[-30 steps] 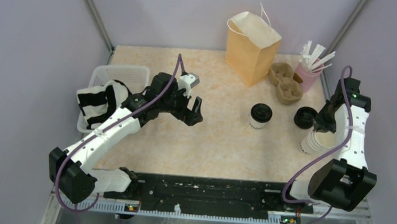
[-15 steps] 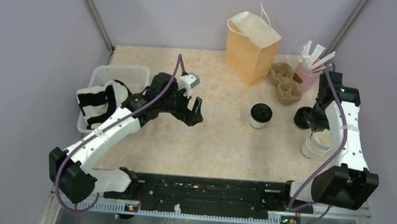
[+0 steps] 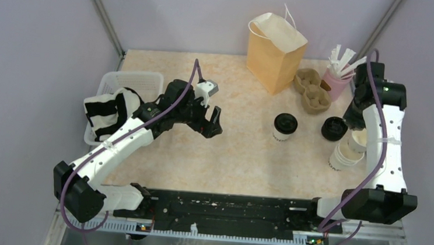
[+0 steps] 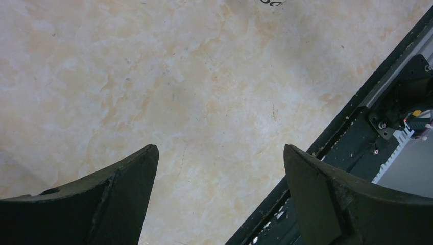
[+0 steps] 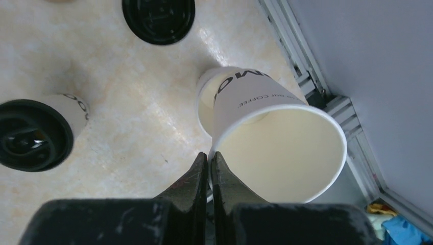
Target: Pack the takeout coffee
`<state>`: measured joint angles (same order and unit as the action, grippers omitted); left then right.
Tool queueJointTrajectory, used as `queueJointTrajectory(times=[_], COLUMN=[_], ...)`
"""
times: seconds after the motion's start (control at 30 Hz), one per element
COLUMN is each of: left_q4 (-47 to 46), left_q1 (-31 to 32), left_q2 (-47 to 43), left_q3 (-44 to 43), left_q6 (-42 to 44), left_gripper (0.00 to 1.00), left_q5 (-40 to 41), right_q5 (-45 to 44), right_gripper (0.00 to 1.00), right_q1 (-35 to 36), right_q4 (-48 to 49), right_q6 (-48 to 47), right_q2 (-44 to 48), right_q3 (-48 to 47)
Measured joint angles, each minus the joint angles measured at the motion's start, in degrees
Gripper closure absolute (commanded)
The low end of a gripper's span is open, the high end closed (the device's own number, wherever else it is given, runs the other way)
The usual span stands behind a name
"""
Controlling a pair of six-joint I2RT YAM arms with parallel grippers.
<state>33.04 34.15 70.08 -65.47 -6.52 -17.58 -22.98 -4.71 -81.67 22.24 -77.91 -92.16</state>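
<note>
Takeout coffee (image 3: 285,127) stands capped, alone; right gripper (image 5: 210,156) clamps lidless cup (image 5: 278,148) by its rim; left gripper (image 4: 219,149) fingers apart.

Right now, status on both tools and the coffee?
Left tool open, empty over table. Right tool pinching lidless cup rim. Lidded cup on table, unpacked. Loose lid nearby.

table (image 3: 223,158): smooth, a bit shiny, marble look
bag (image 3: 273,54): brown paper, matt
cup lid (image 3: 285,123): black plastic, shiny
open cup (image 5: 278,148): white paper, smooth
basket (image 3: 147,81): white plastic
</note>
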Motion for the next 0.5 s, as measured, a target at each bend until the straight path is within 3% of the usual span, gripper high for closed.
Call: queueJointTrajectory(times=[0.2, 0.33, 0.5], left_q4=[0.04, 0.44, 1.31], left_q1=[0.00, -0.07, -0.42], left_q2=[0.70, 0.90, -1.84], left_q3=[-0.81, -2.14, -2.80], left_q6=[-0.61, -1.92, -5.25], left_gripper=[0.02, 0.02, 0.02], left_q5=[0.83, 4.15, 13.51], right_q5=[0.33, 2.27, 7.06], right_gripper=[1.00, 1.00, 1.00], right_q1=[5.22, 20.04, 40.35], right_q4=[-2.36, 0.33, 7.06], right_q6=[-0.20, -1.03, -0.92], right_q2=[-1.97, -5.35, -12.04], right_q3=[-15.23, -22.38, -18.38])
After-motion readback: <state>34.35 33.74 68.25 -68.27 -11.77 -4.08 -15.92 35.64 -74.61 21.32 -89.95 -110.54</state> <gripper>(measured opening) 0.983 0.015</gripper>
